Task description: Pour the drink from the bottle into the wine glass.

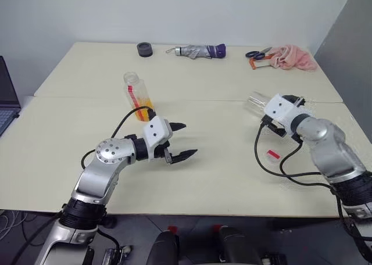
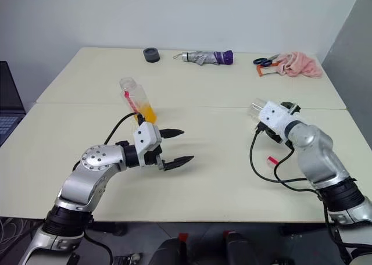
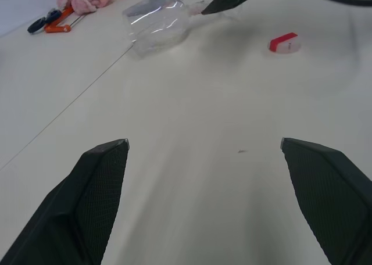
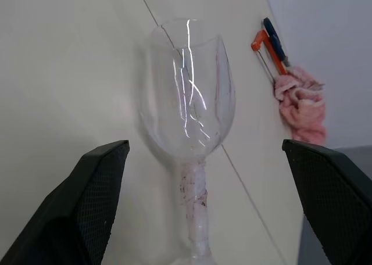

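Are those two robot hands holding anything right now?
No. The left hand is open over bare table, and the right hand is open near the wine glass without gripping it.

Desk (image 1: 203, 178) was pale cream, with seam running across its middle; small dark round object (image 1: 145, 49) sat near far edge; folded grey umbrella with purple end (image 1: 200, 51) lay just beside it, further right; scissors with blue and orange handles (image 1: 258, 57) lay at far right, touching crumpled pink cloth (image 1: 293, 57); laptop (image 1: 7, 96) showed partly at left edge; grey wall (image 1: 174, 12) stood behind desk.
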Motion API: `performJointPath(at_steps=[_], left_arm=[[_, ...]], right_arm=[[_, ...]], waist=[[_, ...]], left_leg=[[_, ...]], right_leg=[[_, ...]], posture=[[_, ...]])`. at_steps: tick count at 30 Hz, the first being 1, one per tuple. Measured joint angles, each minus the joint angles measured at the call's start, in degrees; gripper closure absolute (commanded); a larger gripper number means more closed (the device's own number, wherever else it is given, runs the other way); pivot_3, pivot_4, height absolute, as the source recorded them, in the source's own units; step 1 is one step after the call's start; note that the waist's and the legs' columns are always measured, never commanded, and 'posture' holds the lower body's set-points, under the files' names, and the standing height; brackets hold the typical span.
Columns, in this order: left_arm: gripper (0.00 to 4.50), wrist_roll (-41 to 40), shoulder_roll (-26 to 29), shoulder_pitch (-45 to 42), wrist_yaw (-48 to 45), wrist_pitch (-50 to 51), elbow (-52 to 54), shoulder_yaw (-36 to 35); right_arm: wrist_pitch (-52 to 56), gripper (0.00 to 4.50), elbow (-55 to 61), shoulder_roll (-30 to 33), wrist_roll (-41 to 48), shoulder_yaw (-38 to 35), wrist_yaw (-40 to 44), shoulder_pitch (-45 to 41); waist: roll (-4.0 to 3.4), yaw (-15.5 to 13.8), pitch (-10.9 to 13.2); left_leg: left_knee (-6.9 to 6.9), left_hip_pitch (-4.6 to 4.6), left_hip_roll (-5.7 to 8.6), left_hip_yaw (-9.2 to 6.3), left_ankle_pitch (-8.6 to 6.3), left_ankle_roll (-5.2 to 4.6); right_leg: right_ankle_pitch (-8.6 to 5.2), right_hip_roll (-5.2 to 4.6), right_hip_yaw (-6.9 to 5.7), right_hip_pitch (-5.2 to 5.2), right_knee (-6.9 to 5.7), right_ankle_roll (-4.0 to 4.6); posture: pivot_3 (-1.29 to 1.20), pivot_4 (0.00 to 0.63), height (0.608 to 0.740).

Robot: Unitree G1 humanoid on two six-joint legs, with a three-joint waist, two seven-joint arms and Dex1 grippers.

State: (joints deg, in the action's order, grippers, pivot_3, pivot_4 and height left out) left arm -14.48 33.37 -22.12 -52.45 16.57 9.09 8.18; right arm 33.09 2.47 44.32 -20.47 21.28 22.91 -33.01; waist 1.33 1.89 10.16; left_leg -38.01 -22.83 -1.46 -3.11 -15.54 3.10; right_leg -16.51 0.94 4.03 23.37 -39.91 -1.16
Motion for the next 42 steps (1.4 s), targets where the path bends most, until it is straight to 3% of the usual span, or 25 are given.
performJointPath(at_steps=[4,12,29,33,42], left_arm=[[0.02,0.3,-0.9,-0.4,-0.7,-0.1,-0.2,0.6],[0.02,1.0,-1.9,-0.9,-0.7,-0.7,-0.5,1.1],[0.02,3.0,-3.4,-2.2,-0.6,-1.0,-2.7,1.7],[0.0,3.3,-3.4,-2.2,-0.7,-1.1,-2.9,1.7],[0.0,4.1,-3.4,-2.3,-0.6,-1.7,-3.3,1.7]], right_arm=[[-3.8,0.0,-6.3,-0.8,-8.4,3.7,-3.9,0.1],[-7.6,0.0,-17.9,-4.3,-16.9,4.6,-9.9,-1.9],[-9.5,0.0,-36.3,-12.8,-17.9,0.1,-18.3,-9.0],[-8.8,0.92,-37.7,-14.5,-16.6,-1.3,-18.3,-9.8],[-8.7,4.06,-36.8,-15.8,-16.1,-1.8,-15.3,-9.8]], waist=[[0.0,0.0,0.0],[0.0,0.1,0.0],[0.0,0.1,0.0],[0.0,0.1,0.0],[0.0,0.4,0.0]], left_leg=[[-0.01,0.0,0.0,0.0,0.0,0.01],[-0.01,0.02,0.01,0.03,0.01,0.01],[-0.07,0.08,0.01,0.02,0.01,0.02],[-0.07,0.09,0.01,0.01,0.01,0.02],[-0.04,0.09,0.0,0.01,0.01,0.01]], right_leg=[[0.0,0.0,0.0,0.0,-0.01,0.0],[0.0,0.0,0.02,0.0,-0.02,0.01],[0.02,-0.01,0.03,-0.09,-0.06,0.0],[0.02,0.0,0.02,-0.09,-0.07,0.0],[0.02,0.0,0.02,-0.09,-0.07,0.0]], posture=[[0.0,0.15,0.74],[0.0,0.15,0.74],[0.0,0.15,0.74],[0.0,0.15,0.74],[0.0,0.15,0.74]])
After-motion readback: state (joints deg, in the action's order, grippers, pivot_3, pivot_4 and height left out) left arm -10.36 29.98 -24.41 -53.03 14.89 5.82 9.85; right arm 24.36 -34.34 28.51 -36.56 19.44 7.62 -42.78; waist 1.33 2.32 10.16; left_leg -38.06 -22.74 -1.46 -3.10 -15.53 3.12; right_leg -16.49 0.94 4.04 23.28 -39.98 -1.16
